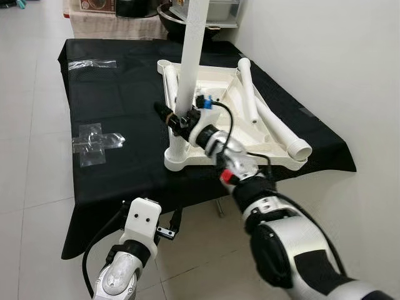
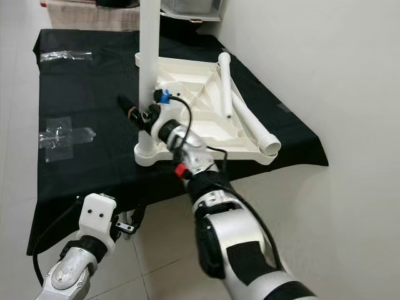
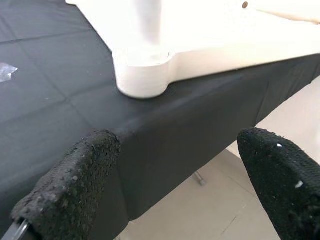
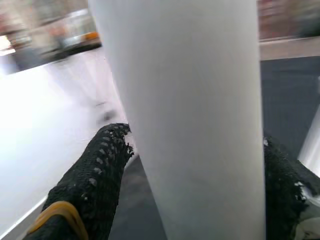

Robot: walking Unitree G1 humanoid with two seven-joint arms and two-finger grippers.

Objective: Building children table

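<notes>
While the upturned white tabletop (image 1: 219,119) is lying near the bench's (image 1: 125,106) right front corner on its black cloth, two loose white legs (image 1: 249,90) are resting inside its ribbed underside, one of them poking its open end past the tabletop's front right corner. A third white leg (image 1: 190,59) is standing upright in the socket at the tabletop's front left corner, its top running out of the head views. The right gripper (image 1: 177,119) is reaching in from the bench's front edge and closing its two black fingers (image 4: 95,175) around this upright leg low down, one finger on each side and touching it. The left gripper (image 3: 175,170) is hovering at the bench's front edge with its fingers spread wide and holding nothing, facing the corner socket (image 3: 142,70). Two patches of clear tape (image 1: 94,142) are sticking to the cloth toward the left edge. Blurred clutter is sitting beyond the far edge.
</notes>
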